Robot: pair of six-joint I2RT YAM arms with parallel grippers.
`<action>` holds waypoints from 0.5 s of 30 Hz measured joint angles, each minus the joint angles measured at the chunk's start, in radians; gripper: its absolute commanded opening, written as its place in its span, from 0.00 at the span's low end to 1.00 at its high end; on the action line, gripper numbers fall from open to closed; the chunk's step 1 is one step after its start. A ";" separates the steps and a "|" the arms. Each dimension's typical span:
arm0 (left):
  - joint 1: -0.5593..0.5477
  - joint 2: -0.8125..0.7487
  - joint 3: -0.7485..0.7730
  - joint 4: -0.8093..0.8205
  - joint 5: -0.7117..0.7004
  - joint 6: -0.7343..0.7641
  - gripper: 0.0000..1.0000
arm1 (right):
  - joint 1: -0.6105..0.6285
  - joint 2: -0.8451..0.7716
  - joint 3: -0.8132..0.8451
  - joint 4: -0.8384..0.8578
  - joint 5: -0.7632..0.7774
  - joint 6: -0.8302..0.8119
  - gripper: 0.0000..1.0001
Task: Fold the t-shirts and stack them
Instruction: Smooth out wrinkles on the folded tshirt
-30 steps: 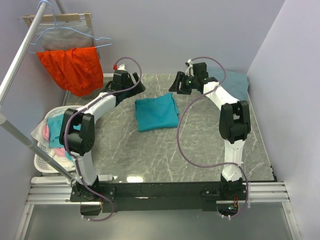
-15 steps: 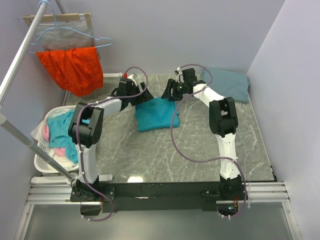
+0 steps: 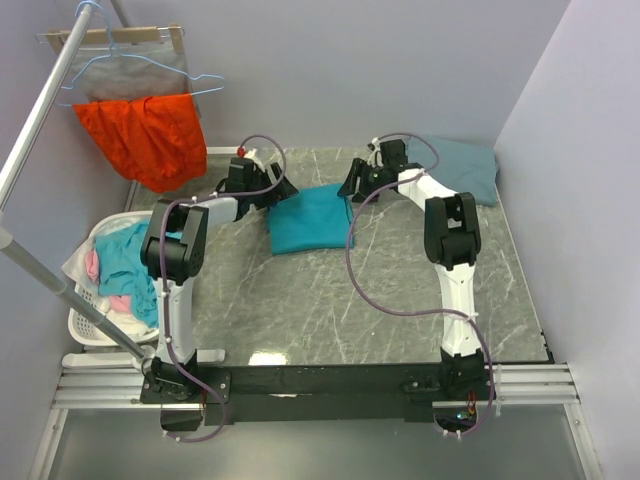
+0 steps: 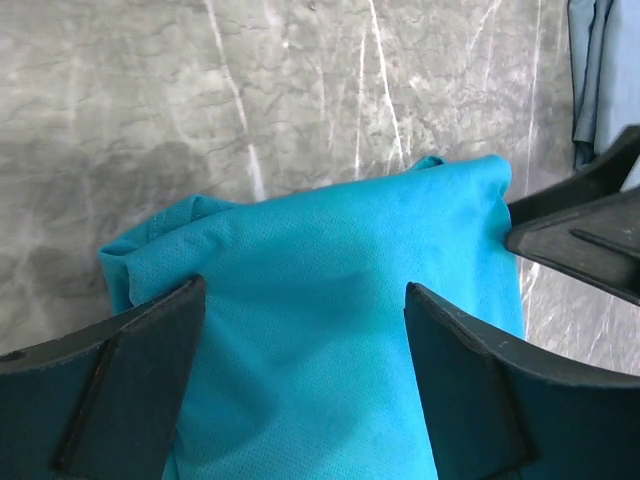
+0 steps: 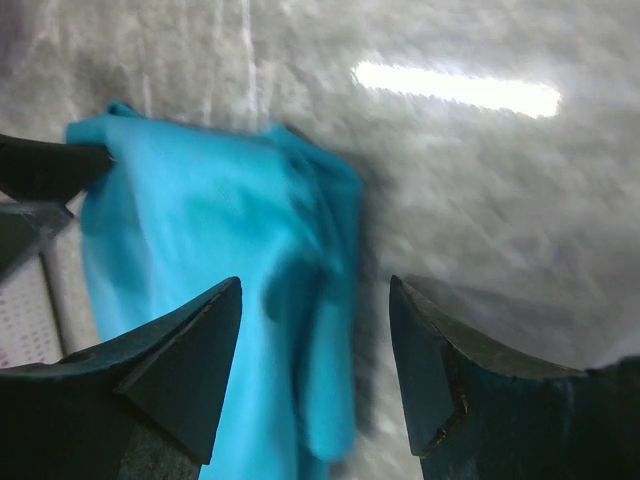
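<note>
The folded teal t-shirt [image 3: 310,222] lies toward the middle of the desk's [image 3: 400,300] far edge, its far side running left-right between both arms. The left end effector [image 4: 305,290] straddles its far-left corner and the right end effector [image 5: 315,285] its far-right. The left is wide open, the right partly open; each grips nothing, and the slate t-shirt [image 3: 462,165] lies clear in the far right corner.

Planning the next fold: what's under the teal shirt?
The teal shirt lies on the marble table; only table shows around it. Anything beneath its folds is covered.

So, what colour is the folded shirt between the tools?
The shirt is bright teal, clearest in the left wrist view.
</note>
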 measured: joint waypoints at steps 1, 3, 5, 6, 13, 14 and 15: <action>0.002 -0.003 -0.008 0.008 0.000 0.000 0.88 | -0.005 -0.018 -0.032 0.022 0.004 0.000 0.68; 0.006 -0.020 -0.019 0.004 -0.001 0.000 0.90 | -0.011 -0.059 -0.096 0.038 0.013 -0.003 0.68; 0.008 -0.048 -0.031 -0.005 -0.003 0.000 0.91 | -0.013 -0.093 -0.146 0.042 0.021 -0.008 0.68; 0.009 -0.068 -0.036 -0.009 -0.004 0.000 0.92 | -0.014 -0.113 -0.172 0.046 0.028 -0.011 0.68; 0.010 -0.276 -0.139 0.014 -0.002 -0.015 0.92 | -0.012 -0.268 -0.338 0.069 0.025 -0.014 0.68; 0.008 -0.305 -0.157 0.023 0.000 -0.018 0.92 | -0.010 -0.288 -0.349 0.073 0.021 -0.013 0.68; 0.005 -0.326 -0.171 0.031 0.004 -0.019 0.92 | -0.006 -0.306 -0.359 0.080 0.017 -0.013 0.68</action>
